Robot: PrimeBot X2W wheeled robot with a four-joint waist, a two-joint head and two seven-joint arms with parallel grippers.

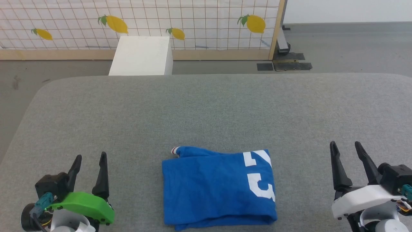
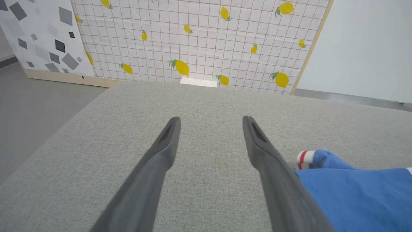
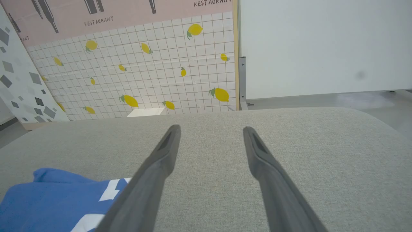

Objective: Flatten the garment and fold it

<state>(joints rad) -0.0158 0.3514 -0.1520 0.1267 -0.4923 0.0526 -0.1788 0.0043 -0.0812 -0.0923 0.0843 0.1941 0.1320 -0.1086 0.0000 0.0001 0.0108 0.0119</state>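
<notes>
Lying folded btw L gripper (image 1: 91,155), R gripper (image 1: 344,143) (jaws apart): garment (image 1: 209,187).

The word "RESTAURANT" can be read in dark capitals on the pink wall panel (image 3: 128,16) in the right wrist view. It is printed once near the panel's left part under dark bottle shapes, and again at the top edge, where the frame cuts the letters. The blue T-shirt (image 1: 209,187) bears large white lettering (image 1: 260,180) near its right edge, lying sideways and partly folded under. These blocky characters cannot be read for certain.
</notes>
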